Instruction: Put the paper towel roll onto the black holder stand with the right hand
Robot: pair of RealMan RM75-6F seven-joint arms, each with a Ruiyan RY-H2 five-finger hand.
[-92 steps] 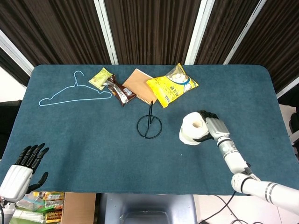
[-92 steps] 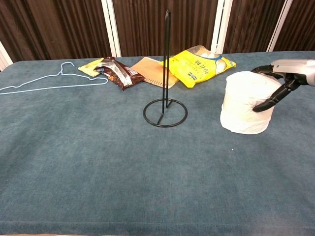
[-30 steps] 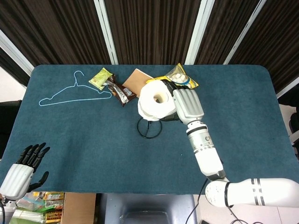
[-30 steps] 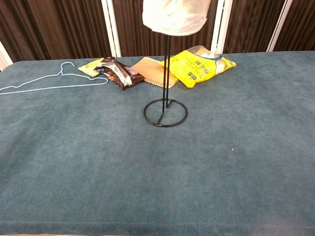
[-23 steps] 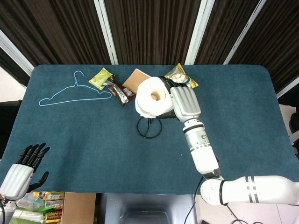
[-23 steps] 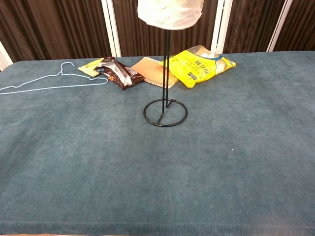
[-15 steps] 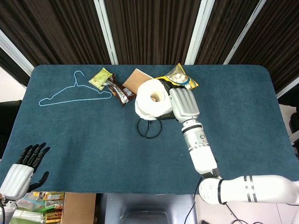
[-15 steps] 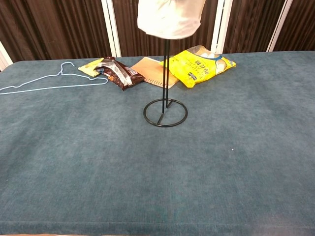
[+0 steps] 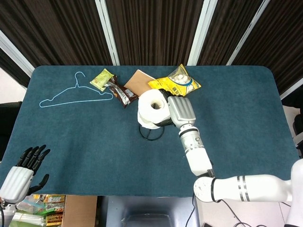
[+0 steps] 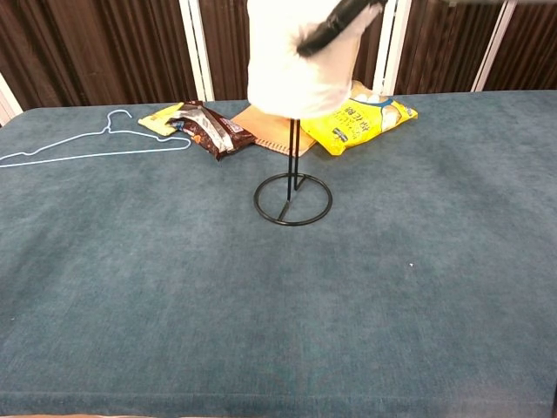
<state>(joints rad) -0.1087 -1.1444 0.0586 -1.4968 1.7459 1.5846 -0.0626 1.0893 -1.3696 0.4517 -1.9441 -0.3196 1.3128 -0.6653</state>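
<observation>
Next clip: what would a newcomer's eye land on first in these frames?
The white paper towel roll, gripped by the right hand, hangs partway down the upright rod of the black wire holder stand at the table's centre, well above the ring base. Behind it lies a bright yellow snack bag, and a light blue wire hanger sits far left.

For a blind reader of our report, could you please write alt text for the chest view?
A white paper towel roll, held by the robot's right hand, sits partway down the upright rod of a black wire holder stand on a teal table. Behind lie a yellow snack bag, a brown notebook and a light blue hanger.
</observation>
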